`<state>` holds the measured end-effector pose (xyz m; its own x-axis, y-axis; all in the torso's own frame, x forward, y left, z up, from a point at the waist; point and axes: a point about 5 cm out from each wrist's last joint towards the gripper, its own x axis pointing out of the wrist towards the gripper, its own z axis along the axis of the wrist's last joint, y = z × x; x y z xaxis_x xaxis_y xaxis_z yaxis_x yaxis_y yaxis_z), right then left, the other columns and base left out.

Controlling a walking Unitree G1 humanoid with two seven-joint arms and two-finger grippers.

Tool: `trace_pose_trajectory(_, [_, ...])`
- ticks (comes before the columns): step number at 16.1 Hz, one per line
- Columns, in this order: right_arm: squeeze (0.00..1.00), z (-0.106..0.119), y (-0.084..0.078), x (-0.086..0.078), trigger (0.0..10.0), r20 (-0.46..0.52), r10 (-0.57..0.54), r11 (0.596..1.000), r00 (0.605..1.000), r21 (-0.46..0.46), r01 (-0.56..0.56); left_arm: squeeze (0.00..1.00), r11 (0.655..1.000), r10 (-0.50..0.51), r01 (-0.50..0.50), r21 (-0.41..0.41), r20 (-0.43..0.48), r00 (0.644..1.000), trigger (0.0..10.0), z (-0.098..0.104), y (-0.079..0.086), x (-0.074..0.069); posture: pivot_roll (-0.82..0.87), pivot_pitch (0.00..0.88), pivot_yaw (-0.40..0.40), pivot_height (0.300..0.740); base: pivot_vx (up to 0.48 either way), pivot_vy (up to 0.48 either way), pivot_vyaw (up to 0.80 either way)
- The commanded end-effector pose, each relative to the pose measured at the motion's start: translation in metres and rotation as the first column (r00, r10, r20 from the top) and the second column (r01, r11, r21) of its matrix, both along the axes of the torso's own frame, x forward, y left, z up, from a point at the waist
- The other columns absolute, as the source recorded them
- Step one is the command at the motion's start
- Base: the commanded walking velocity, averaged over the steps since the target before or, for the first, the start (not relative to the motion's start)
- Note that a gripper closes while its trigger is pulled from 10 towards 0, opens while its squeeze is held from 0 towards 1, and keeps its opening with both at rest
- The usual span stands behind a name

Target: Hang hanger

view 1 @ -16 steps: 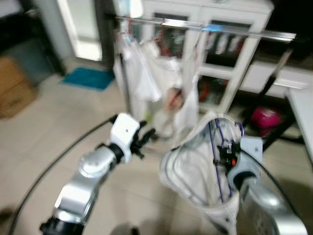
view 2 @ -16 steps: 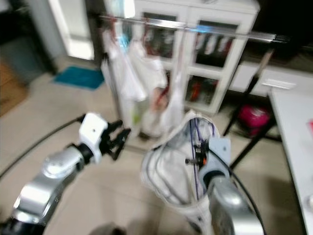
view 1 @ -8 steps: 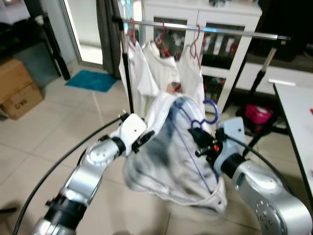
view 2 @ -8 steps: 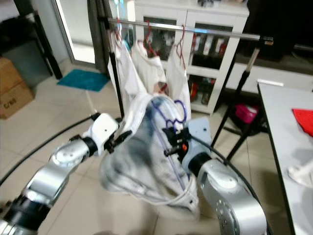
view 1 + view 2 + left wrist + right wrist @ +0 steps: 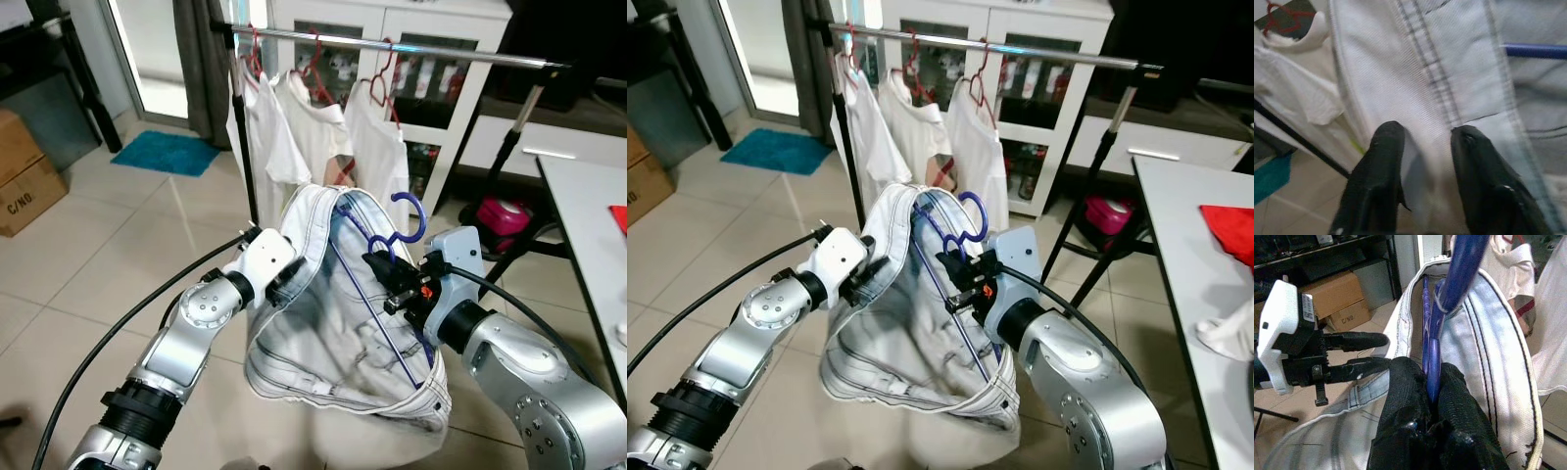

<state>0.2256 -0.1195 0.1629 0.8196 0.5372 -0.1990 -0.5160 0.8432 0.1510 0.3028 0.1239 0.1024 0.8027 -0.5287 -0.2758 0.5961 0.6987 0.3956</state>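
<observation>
A blue hanger [image 5: 409, 217] carries a pale denim garment [image 5: 333, 323] that hangs open in front of me. My right gripper [image 5: 1427, 382] is shut on the hanger's neck just below the hook, at the garment's right side. My left gripper [image 5: 1422, 139] is at the garment's left waistband, its two black fingers open at the fabric edge. Behind them a metal rail [image 5: 392, 44] runs across, holding three white shirts [image 5: 294, 137] on red hangers. The rail's right half is bare.
A white glass-door cabinet [image 5: 441, 88] stands behind the rail. Cardboard boxes [image 5: 24, 176] and a teal mat [image 5: 176, 154] lie at the left. A white table [image 5: 588, 225] with a red cloth [image 5: 1225, 220] is at the right, a pink object [image 5: 505, 215] under the rail.
The view has steadied. The hanger and garment have risen from low right to the middle. My left gripper, apart from the garment one second ago, is now at its waistband.
</observation>
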Motion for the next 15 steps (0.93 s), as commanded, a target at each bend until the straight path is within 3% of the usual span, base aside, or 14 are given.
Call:
trace_pose_trajectory(1, [0.00,0.017,0.002,-0.001,0.0,0.075,0.018,1.000,0.997,0.018,-0.019,0.00,0.999,0.034,-0.034,0.006,0.018,0.999,0.0,0.001,0.005,0.003,-0.08,0.004,-0.011,0.740,0.000,0.000,0.00])
trace_pose_trajectory(7, [0.00,0.019,-0.001,0.000,0.0,0.073,-0.001,0.998,0.997,0.055,-0.004,0.00,0.997,0.072,-0.071,-0.027,0.024,0.997,0.0,-0.003,0.005,0.001,-0.08,0.015,-0.012,0.740,0.000,0.000,0.00])
trace_pose_trajectory(9, [0.00,0.020,-0.003,0.001,0.0,0.076,-0.019,0.998,0.997,0.066,0.014,0.00,0.987,0.013,0.006,-0.162,0.119,0.993,0.0,0.016,-0.005,-0.004,-0.08,0.019,-0.008,0.740,0.000,0.000,0.00])
trace_pose_trajectory(10, [0.00,0.021,-0.005,0.002,0.0,0.074,-0.030,0.996,0.997,0.081,0.024,0.00,0.982,-0.028,0.065,-0.178,0.203,0.979,0.4,0.027,-0.009,-0.008,-0.08,0.022,-0.010,0.740,0.000,0.000,0.00])
trace_pose_trajectory(11, [0.00,0.021,-0.005,0.003,0.0,0.070,-0.036,0.995,0.997,0.092,0.030,0.00,0.987,-0.048,0.088,-0.137,0.274,0.961,8.9,0.031,-0.011,-0.010,-0.08,0.021,-0.010,0.740,0.000,0.000,0.00])
trace_pose_trajectory(12, [0.00,0.020,-0.005,0.003,0.0,0.065,-0.037,0.995,0.997,0.098,0.031,0.00,0.987,-0.109,0.141,-0.084,0.305,0.946,10.0,0.030,-0.014,-0.013,-0.08,0.020,-0.010,0.740,0.000,0.000,0.00])
trace_pose_trajectory(13, [0.00,0.020,-0.005,0.003,0.0,0.065,-0.037,0.995,0.997,0.098,0.031,0.00,0.987,-0.109,0.141,-0.084,0.305,0.946,10.0,0.030,-0.014,-0.013,-0.08,0.020,-0.010,0.740,0.000,0.000,0.00])
trace_pose_trajectory(14, [0.00,0.019,-0.004,0.003,0.0,0.061,-0.036,0.995,0.997,0.099,0.030,1.00,0.985,-0.154,0.173,-0.026,0.341,0.928,10.0,0.029,-0.016,-0.015,-0.10,0.017,-0.006,0.740,0.000,0.000,0.00])
trace_pose_trajectory(15, [0.00,0.019,-0.004,0.002,0.0,0.060,-0.036,0.995,0.998,0.097,0.030,1.00,0.980,-0.184,0.197,0.009,0.402,0.897,10.0,0.031,-0.019,-0.016,-0.10,0.016,-0.007,0.740,0.000,0.000,0.00])
